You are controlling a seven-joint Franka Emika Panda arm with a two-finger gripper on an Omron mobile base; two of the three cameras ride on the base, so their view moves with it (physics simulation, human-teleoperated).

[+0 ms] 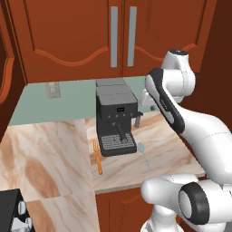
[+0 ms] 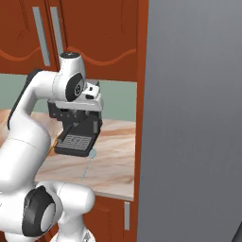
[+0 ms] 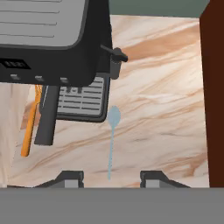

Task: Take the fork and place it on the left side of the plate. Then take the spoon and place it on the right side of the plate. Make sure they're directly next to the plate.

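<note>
The orange fork lies on the marble counter just left of a black coffee machine, its handle toward the front edge. The pale blue spoon lies right of the machine's drip tray. In the hand view the fork is at the left, partly behind the machine's handle. The spoon runs up the middle, bowl away from me. My gripper hangs high above the counter over the spoon's handle end, open and holding nothing. The plate is out of view.
The coffee machine stands close to both utensils. A tall brown panel closes off the counter's right end, seen as a dark brown wall in the hand view. Wooden cabinets hang above. A stove corner sits at the lower left.
</note>
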